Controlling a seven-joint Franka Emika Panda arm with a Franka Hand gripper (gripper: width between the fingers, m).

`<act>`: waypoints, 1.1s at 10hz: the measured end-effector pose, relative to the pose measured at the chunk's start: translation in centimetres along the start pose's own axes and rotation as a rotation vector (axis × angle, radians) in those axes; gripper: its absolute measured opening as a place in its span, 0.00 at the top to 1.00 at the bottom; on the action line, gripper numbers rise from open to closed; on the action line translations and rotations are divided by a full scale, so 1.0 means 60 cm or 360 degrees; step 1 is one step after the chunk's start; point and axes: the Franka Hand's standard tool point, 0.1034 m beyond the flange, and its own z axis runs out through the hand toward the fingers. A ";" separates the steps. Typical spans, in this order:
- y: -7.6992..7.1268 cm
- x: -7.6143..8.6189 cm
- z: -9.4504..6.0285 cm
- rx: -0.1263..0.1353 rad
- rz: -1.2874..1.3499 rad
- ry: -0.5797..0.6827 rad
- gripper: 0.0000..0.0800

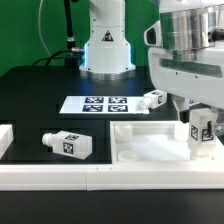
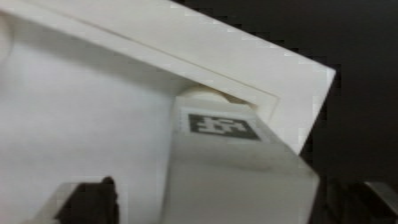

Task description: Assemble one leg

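My gripper [image 1: 202, 122] is open around a leg [image 1: 203, 132], a chunky white peg with a square tag, which stands upright at the right end of the large white panel [image 1: 150, 146]. In the wrist view the leg [image 2: 224, 140] runs between the two dark fingers [image 2: 93, 200], with its far end against a corner of the panel [image 2: 89, 110]. I cannot tell if the leg sits in a socket. A second leg [image 1: 68, 145] lies on the table left of the panel. A third leg [image 1: 155, 98] lies behind the panel.
The marker board [image 1: 104, 104] lies flat behind the panel, in front of the robot base [image 1: 106, 50]. A white block [image 1: 5, 140] sits at the exterior view's left edge. A low white rail [image 1: 100, 180] runs along the front.
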 end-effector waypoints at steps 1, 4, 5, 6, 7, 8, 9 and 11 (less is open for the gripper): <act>-0.003 -0.012 0.003 -0.0012 -0.0300 0.0006 0.22; -0.005 -0.020 0.005 -0.0019 -0.0669 0.0006 0.19; -0.005 -0.020 0.005 -0.0020 -0.0824 0.0006 0.19; -0.005 -0.018 0.004 -0.0048 -0.1123 0.0030 0.19; -0.007 -0.015 0.001 -0.0063 -0.1372 0.0045 0.19; -0.012 -0.018 0.001 -0.0092 -0.1769 0.0082 0.19; -0.013 -0.019 0.002 -0.0083 -0.1807 0.0091 0.19; -0.013 -0.018 0.002 -0.0083 -0.1806 0.0091 0.35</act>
